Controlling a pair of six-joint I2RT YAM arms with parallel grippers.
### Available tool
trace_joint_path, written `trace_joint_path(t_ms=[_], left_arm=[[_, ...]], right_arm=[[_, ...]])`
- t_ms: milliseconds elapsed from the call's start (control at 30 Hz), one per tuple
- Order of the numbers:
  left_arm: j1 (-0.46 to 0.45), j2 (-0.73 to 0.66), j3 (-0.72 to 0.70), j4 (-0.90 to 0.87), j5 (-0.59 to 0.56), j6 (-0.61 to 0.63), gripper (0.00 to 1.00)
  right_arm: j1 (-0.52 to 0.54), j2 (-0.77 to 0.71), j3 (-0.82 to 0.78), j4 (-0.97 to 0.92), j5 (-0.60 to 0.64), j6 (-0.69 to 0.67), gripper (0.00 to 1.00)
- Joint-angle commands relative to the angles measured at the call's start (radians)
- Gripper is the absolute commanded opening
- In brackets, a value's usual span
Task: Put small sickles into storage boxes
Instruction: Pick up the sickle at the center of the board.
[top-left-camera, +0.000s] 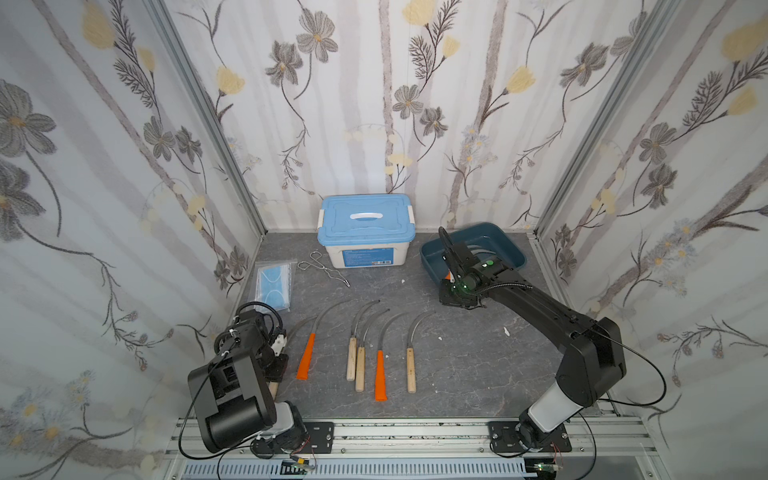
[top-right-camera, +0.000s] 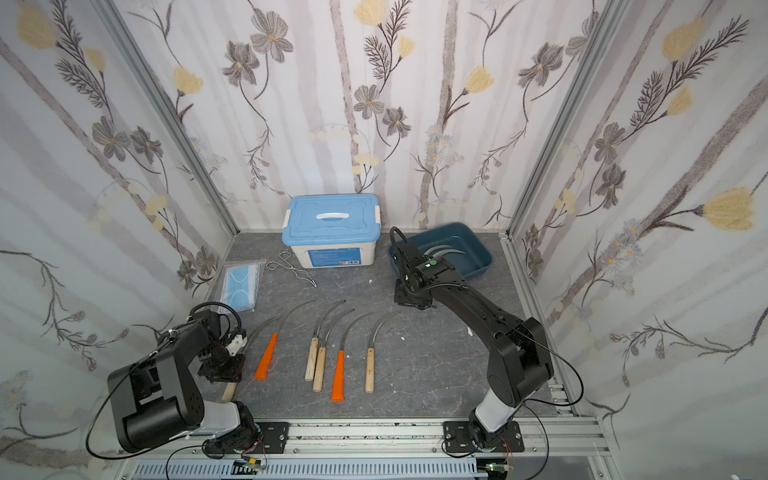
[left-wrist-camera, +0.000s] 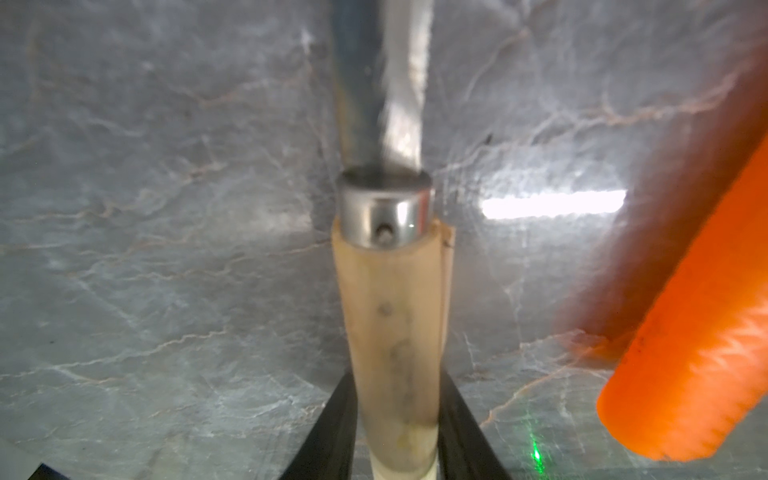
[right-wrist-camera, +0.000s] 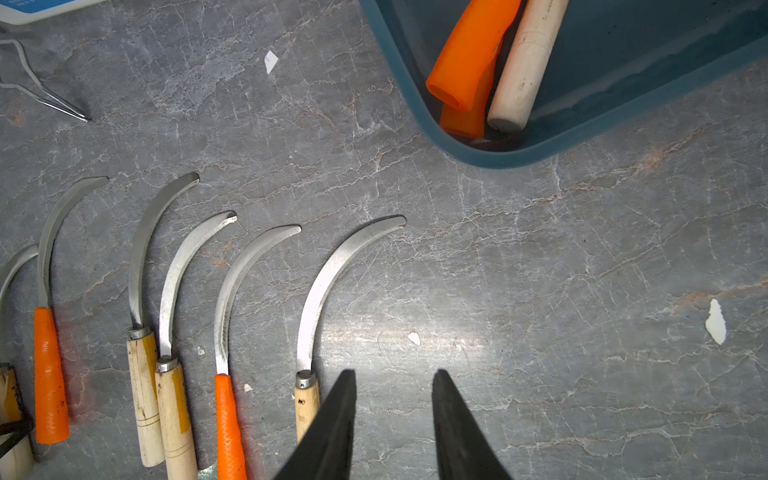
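Several small sickles lie in a row on the grey table: orange-handled ones (top-left-camera: 306, 357) (top-left-camera: 380, 374) and wooden-handled ones (top-left-camera: 352, 357) (top-left-camera: 410, 370). The leftmost wooden-handled sickle (left-wrist-camera: 395, 316) lies mostly under my left gripper (left-wrist-camera: 397, 374), whose jaws press on both sides of its handle; its blade (top-left-camera: 297, 328) sticks out beyond the wrist. The teal storage box (top-left-camera: 515, 249) at the back right holds sickles, their orange handle (right-wrist-camera: 469, 54) and wooden handle (right-wrist-camera: 523, 62) at its near corner. My right gripper (right-wrist-camera: 395, 374) hovers open and empty in front of that box, near the rightmost sickle (right-wrist-camera: 307, 399).
A white box with a light blue lid (top-left-camera: 365, 224) stands at the back centre. Wire tongs (top-left-camera: 324, 268) and a packet of blue face masks (top-left-camera: 272, 286) lie to its left. Small white scraps (top-left-camera: 506, 331) dot the table. Floral walls close in on three sides.
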Motion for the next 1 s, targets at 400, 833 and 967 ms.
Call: trace_joint_path(t_ms=[400,833,967], left_arm=[[0.002,-0.059,-0.031,0.066,-0.056,0.015,0.2],[0.002,-0.146,0.06,-0.033,0.019,0.02,0.12],[0.002,-0.189,0.103,-0.102,0.06,0.048,0.12]], right_arm=[[0.001,0.003,-0.003,0.047,0.002,0.005,0.34],[-0.001,0.009,-0.001,0.067,-0.001,0.0,0.34],[-0.002,0.019,0.002,0.074,-0.005,-0.009,0.34]])
